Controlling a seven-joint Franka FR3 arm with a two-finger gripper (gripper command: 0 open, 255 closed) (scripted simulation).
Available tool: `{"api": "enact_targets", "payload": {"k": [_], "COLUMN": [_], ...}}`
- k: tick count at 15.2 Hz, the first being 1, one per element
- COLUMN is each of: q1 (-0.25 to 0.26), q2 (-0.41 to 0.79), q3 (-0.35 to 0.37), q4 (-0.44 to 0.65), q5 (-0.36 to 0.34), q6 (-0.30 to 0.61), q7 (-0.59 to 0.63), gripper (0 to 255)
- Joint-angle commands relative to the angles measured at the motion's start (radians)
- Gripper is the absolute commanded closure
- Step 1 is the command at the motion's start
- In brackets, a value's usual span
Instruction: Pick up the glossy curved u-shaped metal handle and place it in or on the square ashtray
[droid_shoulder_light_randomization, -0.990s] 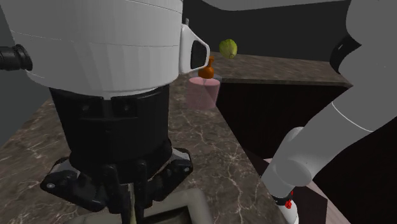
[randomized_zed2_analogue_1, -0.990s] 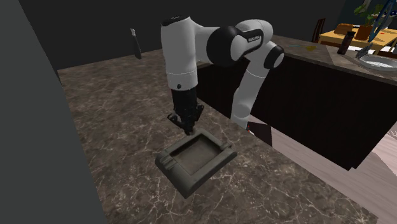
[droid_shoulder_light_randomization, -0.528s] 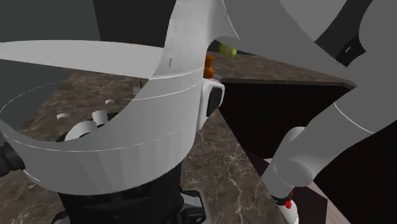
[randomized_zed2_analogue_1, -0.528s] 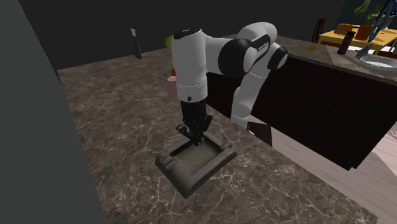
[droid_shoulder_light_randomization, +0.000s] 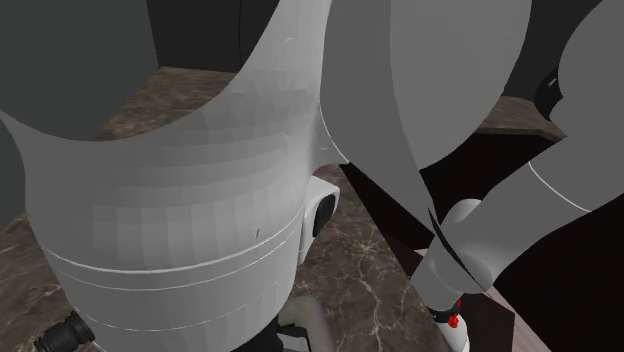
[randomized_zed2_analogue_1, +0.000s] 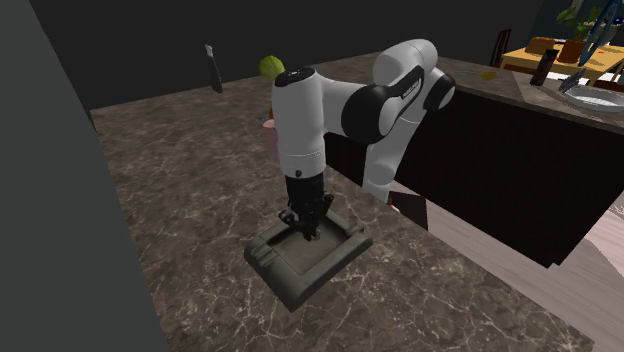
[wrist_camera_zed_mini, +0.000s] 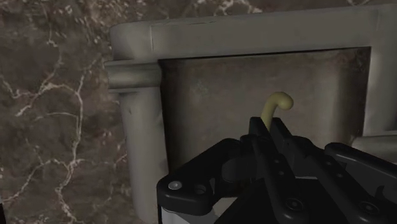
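In the second exterior view my black gripper (randomized_zed2_analogue_1: 308, 232) points straight down into the square grey ashtray (randomized_zed2_analogue_1: 268, 262) on the dark marble counter. The wrist view has the gripper (wrist_camera_zed_mini: 268, 127) shut on the u-shaped handle (wrist_camera_zed_mini: 278, 102). The handle looks pale and yellowish, and its curved end sticks out past the fingertips over the ashtray's brownish floor (wrist_camera_zed_mini: 216, 89). The rest of the handle is hidden between the fingers. The ashtray's thick rim (wrist_camera_zed_mini: 141, 153) has a notch beside the gripper. Whether the handle touches the floor I cannot tell.
A green round fruit (randomized_zed2_analogue_1: 268, 67) and a pink cup (randomized_zed2_analogue_1: 269, 124) stand behind the arm near the counter's far edge. The counter (randomized_zed2_analogue_1: 180, 190) drops off just before the robot's base. A dark wall (randomized_zed2_analogue_1: 60, 200) borders the second exterior view's left. My arm (droid_shoulder_light_randomization: 200, 200) blocks most of the shoulder view.
The arm has swung from the ashtray's far rim to over its basin and lowered, still clasping the handle. In the shoulder view the arm now covers the fruit and cup.
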Motion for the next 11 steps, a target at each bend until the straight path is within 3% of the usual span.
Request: {"api": "enact_targets", "payload": {"k": [1, 6, 7, 11], "q1": [0.002, 0.002, 0.002, 0.002], "q2": [-0.003, -0.003, -0.003, -0.003], "q3": [-0.001, -0.001, -0.001, -0.001], "q4": [-0.007, -0.007, -0.007, -0.007], "q5": [0.003, 0.003, 0.003, 0.003], "q6": [0.005, 0.005, 0.005, 0.005], "q7": [-0.002, -0.002, -0.002, -0.002], "gripper": [255, 255, 0, 0]}}
